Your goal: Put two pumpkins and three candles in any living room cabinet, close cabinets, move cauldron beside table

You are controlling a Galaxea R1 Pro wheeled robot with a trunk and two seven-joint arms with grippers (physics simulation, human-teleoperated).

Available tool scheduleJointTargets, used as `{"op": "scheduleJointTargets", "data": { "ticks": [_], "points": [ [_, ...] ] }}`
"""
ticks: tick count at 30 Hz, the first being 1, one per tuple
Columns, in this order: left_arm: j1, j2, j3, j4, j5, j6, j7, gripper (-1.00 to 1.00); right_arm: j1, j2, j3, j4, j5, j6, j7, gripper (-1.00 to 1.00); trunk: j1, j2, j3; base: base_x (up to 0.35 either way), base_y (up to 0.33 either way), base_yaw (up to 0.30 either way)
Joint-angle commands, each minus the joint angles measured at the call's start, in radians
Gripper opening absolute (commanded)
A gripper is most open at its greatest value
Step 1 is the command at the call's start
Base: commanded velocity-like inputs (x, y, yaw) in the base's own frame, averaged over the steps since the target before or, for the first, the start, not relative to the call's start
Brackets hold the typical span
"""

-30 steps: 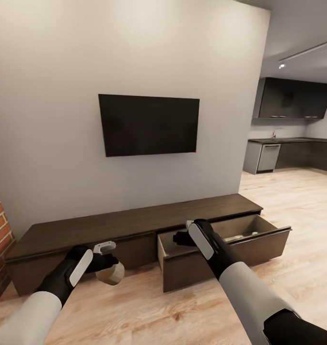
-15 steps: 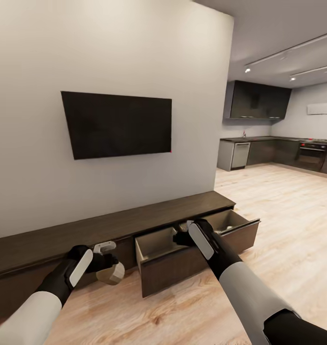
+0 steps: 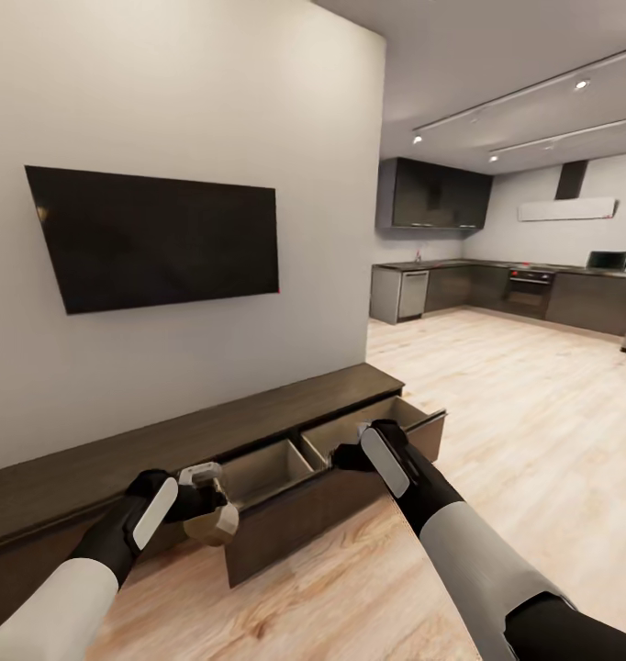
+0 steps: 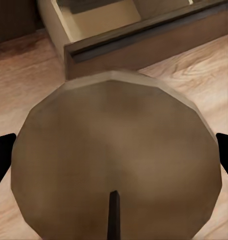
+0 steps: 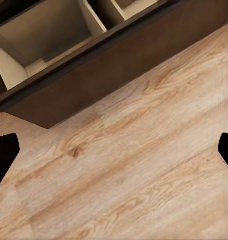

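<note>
View swings right: my base/head turns, so TV [image 3: 157, 234] and cabinet [image 3: 166, 441] slide left in frame and more of the kitchen [image 3: 506, 285] comes in. My arms keep their pose, left gripper [image 3: 203, 500] still clamped on the candle [image 3: 207, 525].

A black television [image 3: 157, 234] hangs on a plain grey wall [image 3: 184, 101] above a pale wood-plank floor [image 3: 533, 404]. Past the wall's end lies an open kitchen with dark counters [image 3: 497, 289], dark upper cupboards [image 3: 432, 193] and a white range hood [image 3: 565, 209]. Small spotlights on ceiling tracks [image 3: 524, 92] shine overhead.
</note>
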Motion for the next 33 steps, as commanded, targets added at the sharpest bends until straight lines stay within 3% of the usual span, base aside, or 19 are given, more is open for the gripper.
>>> {"op": "scheduleJointTargets", "data": {
  "ticks": [1, 33],
  "points": [
    [0.000, 0.001, -0.004, -0.002, 0.012, 0.003, 0.010, -1.00, -0.001, 0.000, 0.003, 0.000, -0.010, 0.001, -0.010, 1.00, 0.000, -0.001, -0.001, 0.079, -0.085, -0.289],
    [0.000, 0.001, -0.004, -0.002, 0.012, 0.003, 0.011, -1.00, -0.001, -0.004, 0.003, -0.002, -0.010, -0.001, -0.010, 1.00, 0.000, -0.001, -0.001, 0.090, -0.094, -0.286]
  ]
}}
